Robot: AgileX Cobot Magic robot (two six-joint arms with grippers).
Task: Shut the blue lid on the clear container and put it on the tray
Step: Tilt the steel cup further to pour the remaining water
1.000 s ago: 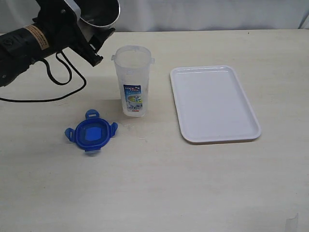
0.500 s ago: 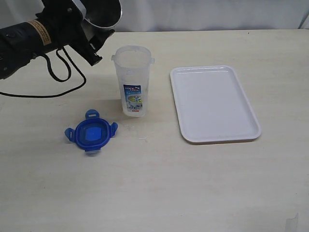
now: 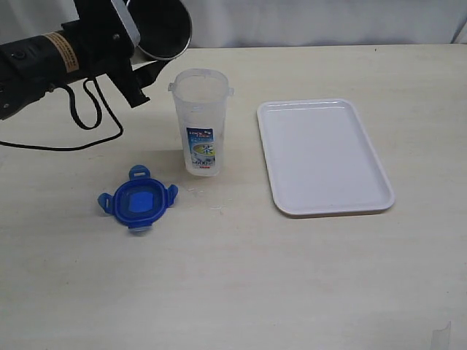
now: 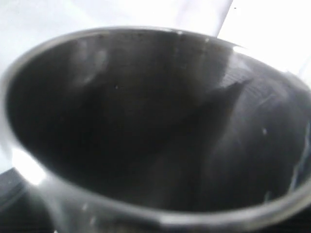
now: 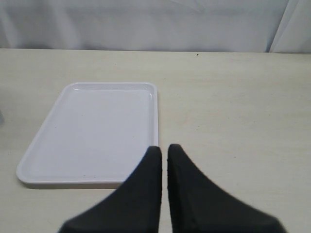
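Note:
The clear container [image 3: 201, 120] stands upright and uncovered in the middle of the table, its label facing me. The blue lid [image 3: 137, 200] lies flat on the table to its front left, apart from it. To the container's right lies the white tray [image 3: 325, 157], also seen in the right wrist view [image 5: 97, 126], with nothing on it. My left gripper [image 3: 146, 51] is raised at the back left, shut on a tilted grey steel cup [image 3: 169, 29] whose dark inside [image 4: 146, 121] fills the left wrist view. My right gripper [image 5: 164, 150] is shut and holds nothing, hovering well in front of the tray.
A black cable [image 3: 95, 124] hangs from the left arm and loops over the table behind the lid. A white curtain backs the table's far edge. Bare tabletop lies in front of the lid, container and tray.
The left arm has shifted a little to the right with the steel cup, which has tipped further. The lid, container and tray have not moved.

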